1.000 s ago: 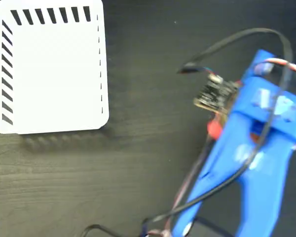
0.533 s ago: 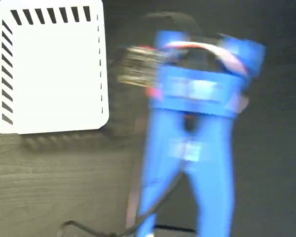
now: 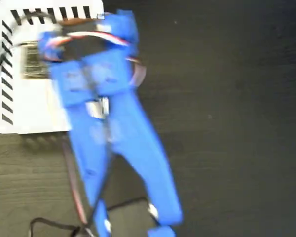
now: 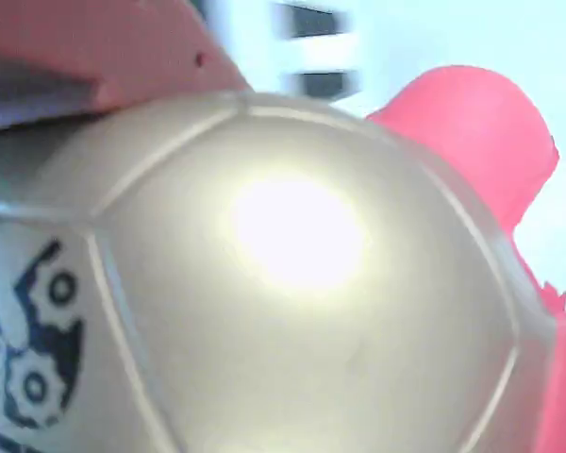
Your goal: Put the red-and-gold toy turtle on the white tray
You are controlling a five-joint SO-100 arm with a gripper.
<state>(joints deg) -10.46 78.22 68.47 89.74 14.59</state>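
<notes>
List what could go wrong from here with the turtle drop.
The blue arm is blurred in the fixed view, so a release now could send the red-and-gold toy turtle skidding off the white tray. The arm hides the claw there and the turtle fills the wrist view, so height above the tray cannot be judged, and a high drop may bounce the turtle off.

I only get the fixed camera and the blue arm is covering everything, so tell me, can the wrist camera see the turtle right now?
Observer: Yes. The turtle fills most of the wrist view, with its gold shell toward the camera.
Operator: What's behind it?
Observer: The white tray. Its black slots show just above the shell.
Operator: Any marking to confirm it's the right toy?
Observer: There's a dark gear logo at the shell's left edge.
</notes>
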